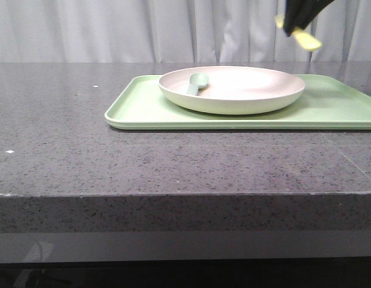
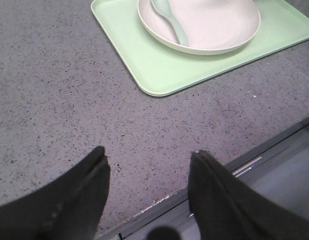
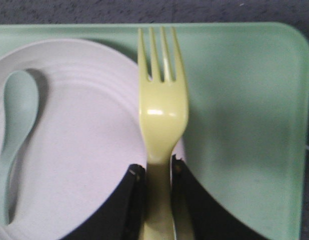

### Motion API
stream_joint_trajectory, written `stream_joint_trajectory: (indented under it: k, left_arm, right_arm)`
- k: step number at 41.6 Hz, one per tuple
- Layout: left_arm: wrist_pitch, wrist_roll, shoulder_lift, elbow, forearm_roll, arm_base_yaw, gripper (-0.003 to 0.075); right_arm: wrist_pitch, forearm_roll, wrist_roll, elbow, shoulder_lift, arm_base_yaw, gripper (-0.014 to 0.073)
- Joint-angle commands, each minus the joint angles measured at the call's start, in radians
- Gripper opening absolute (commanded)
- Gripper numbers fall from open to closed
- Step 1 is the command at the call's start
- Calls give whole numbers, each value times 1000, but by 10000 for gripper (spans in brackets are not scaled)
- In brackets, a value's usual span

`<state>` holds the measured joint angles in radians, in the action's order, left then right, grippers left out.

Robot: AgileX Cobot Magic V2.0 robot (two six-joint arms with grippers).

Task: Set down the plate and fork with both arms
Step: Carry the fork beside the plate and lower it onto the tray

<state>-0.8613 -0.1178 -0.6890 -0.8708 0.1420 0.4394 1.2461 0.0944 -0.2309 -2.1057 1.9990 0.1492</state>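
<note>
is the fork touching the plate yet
Apart. In the front view the fork, clamped in the right gripper, hangs high in the air, with curtain showing between it and the plate on the tray.

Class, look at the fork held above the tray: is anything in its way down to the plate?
Nothing visible blocks it. The right gripper holds the fork above the plate; only the spoon lies in the plate, at its left side.

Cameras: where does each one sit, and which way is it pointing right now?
Front: low at table edge, facing forward at the plate on the tray; right gripper at top.
Left wrist: above the table, over the open left gripper.
Right wrist: looking down on the fork, jaws shut on its handle.
All three share plate, tray and spoon.
</note>
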Motion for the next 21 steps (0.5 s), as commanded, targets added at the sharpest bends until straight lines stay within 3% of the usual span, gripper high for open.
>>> stream_joint_trajectory:
  k: [1, 21]
  left_arm:
    - [66, -2, 3, -28, 11, 6, 365]
    - [67, -2, 3, -28, 11, 6, 365]
  right_arm:
    - [98, -1, 29, -13, -76, -39, 100]
    - [14, 3, 107, 263, -85, -94, 100]
